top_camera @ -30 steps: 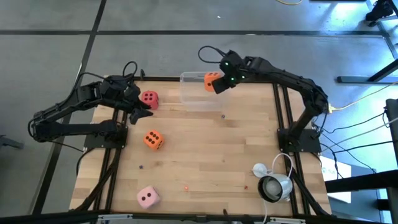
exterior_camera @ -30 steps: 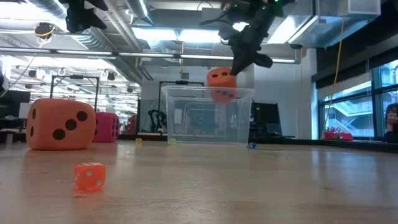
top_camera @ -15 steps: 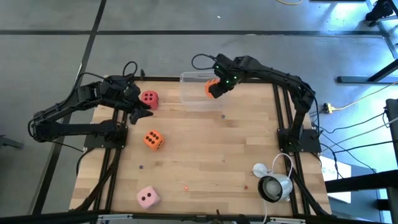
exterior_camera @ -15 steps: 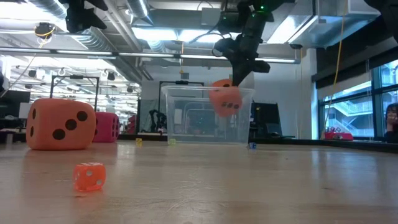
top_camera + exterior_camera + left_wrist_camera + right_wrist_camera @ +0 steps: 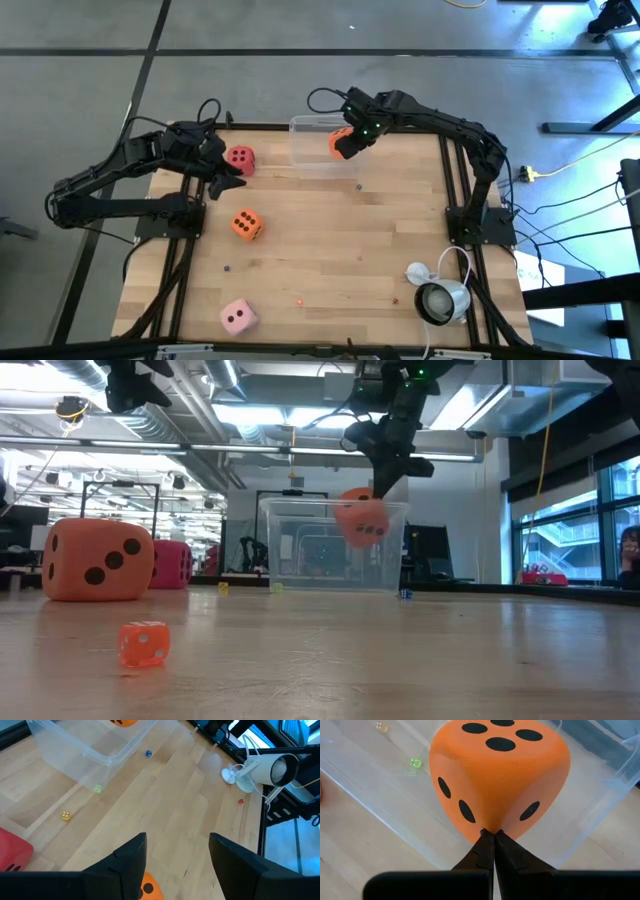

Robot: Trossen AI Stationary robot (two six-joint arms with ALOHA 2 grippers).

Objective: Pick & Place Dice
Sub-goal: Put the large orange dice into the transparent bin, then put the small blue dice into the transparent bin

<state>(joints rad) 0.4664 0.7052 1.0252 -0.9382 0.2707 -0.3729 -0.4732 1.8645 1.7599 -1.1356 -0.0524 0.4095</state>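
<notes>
Currently the right gripper (image 5: 349,143) pinches one corner of an orange die (image 5: 341,143) between fully closed fingers and holds it partly down inside the clear bin (image 5: 312,127), at the table's far edge. In my judgement the hold is slight: only a corner of soft material is caught, so the die should be kept fully over the bin's interior until release, and let go low, lest it strike the rim and bounce back onto the table (image 5: 330,240).

The held die is a rounded orange cube with dark oval pips, and its corner looks squeezed. The left gripper (image 5: 222,172) waits with fingers apart near the red die (image 5: 240,158), holding nothing. A second orange die (image 5: 246,224) and a pale pink die (image 5: 238,317) lie on the boards, well apart.
</notes>
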